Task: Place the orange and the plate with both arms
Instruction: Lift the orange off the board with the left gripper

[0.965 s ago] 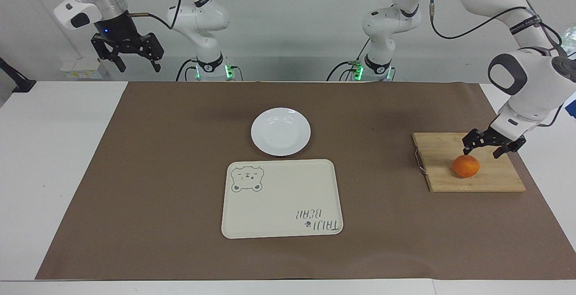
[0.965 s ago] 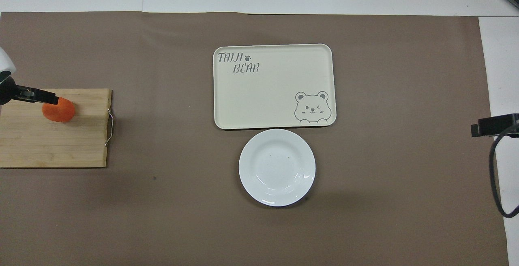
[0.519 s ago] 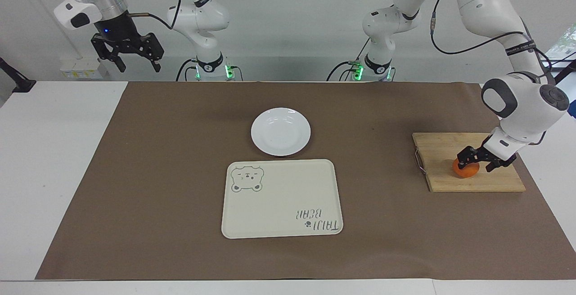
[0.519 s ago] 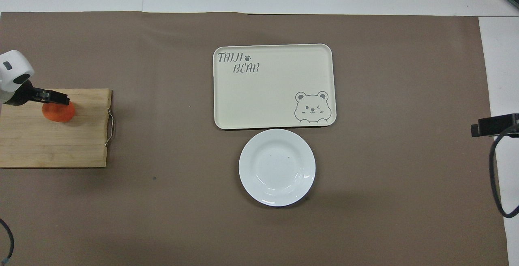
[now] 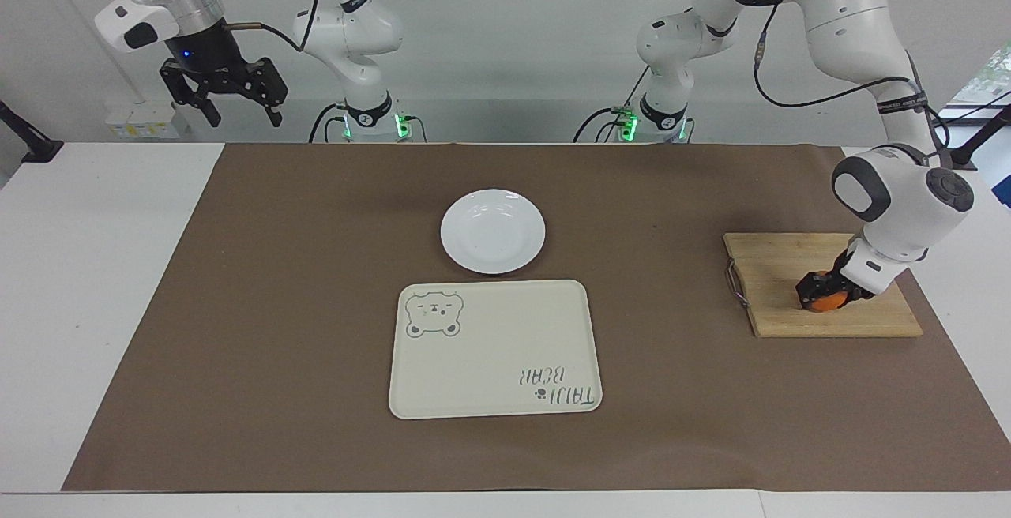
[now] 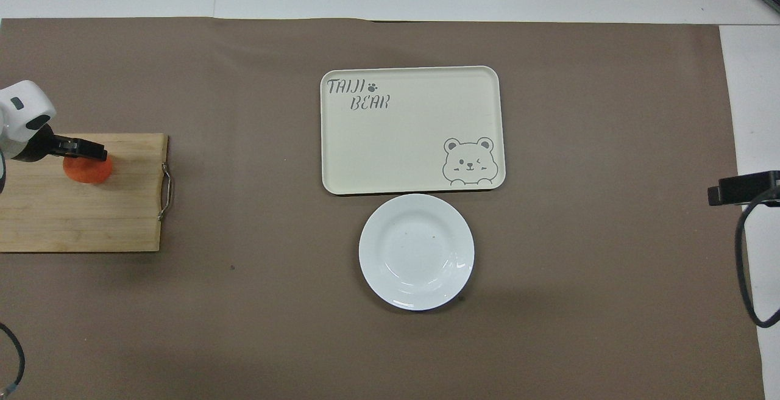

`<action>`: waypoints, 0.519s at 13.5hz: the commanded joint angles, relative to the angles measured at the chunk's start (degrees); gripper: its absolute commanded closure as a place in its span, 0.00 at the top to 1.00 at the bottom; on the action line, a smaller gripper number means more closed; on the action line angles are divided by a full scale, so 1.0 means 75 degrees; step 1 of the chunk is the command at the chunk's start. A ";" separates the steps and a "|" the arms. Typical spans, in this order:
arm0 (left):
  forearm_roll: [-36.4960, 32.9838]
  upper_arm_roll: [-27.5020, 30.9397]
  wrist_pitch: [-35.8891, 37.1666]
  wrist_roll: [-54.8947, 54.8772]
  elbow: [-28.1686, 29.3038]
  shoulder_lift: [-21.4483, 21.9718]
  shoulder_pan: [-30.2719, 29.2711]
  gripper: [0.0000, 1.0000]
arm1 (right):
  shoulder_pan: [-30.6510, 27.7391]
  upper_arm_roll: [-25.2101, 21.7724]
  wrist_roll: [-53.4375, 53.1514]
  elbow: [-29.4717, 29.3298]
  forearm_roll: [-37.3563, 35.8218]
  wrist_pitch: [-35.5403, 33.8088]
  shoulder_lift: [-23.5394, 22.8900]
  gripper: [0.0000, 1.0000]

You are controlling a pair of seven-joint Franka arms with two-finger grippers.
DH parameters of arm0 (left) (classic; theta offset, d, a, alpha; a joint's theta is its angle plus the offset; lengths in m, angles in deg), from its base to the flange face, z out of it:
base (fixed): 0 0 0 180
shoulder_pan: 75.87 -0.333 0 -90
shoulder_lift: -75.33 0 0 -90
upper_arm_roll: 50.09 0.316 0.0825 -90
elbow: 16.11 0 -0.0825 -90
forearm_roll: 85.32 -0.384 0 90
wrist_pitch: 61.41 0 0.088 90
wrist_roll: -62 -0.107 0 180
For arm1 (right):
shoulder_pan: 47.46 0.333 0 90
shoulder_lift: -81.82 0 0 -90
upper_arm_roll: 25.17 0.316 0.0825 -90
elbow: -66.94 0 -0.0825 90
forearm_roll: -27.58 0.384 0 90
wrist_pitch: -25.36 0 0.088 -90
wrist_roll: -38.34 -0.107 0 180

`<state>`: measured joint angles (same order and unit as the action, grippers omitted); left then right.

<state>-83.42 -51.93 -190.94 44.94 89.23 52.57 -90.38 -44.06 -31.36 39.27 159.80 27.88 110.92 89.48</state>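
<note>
ok so my left gripper (image 5: pixel 826 298) just dropped onto the orange (image 5: pixel 829 304) and clamped on it, still sitting on the cutting board (image 5: pixel 770 261) near its edge farthest from the robots. Pick's basically done imo, lift next. Plate (image 5: pixel 493 231) untouched mid-mat, touching the tray (image 5: pixel 494 348). Right gripper (image 5: pixel 229 95) waiting up high, fingers open.

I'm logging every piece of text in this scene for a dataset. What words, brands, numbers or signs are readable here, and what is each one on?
"TAIJI BEAR", with a paw print after TAIJI: printed on the tray, at the corner diagonally across from its bear drawing.
Black bands on the arms carry small white lettering, too small to read.
Plate, orange and board: no text visible.
</note>
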 commanded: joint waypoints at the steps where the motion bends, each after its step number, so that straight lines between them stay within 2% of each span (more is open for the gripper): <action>1: -0.0113 -0.0024 0.0977 0.0375 -0.0402 0.0327 0.0071 0.00 | -0.0055 0.0029 0.0192 -0.0124 -0.0064 -0.0029 -0.0084 1.00; 3: -0.0113 -0.0036 0.1541 0.0983 -0.0755 0.0561 0.0293 0.00 | -0.0055 0.0029 0.0192 -0.0124 -0.0064 -0.0029 -0.0084 1.00; 7: -0.0113 -0.0083 0.2081 0.1302 -0.0815 0.1240 0.0598 0.00 | -0.0043 0.0029 0.0192 -0.0124 -0.0064 -0.0029 -0.0084 1.00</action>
<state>-83.42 -52.81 -177.97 53.40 82.84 58.94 -86.86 -44.06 -31.36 39.27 159.80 27.88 110.92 89.48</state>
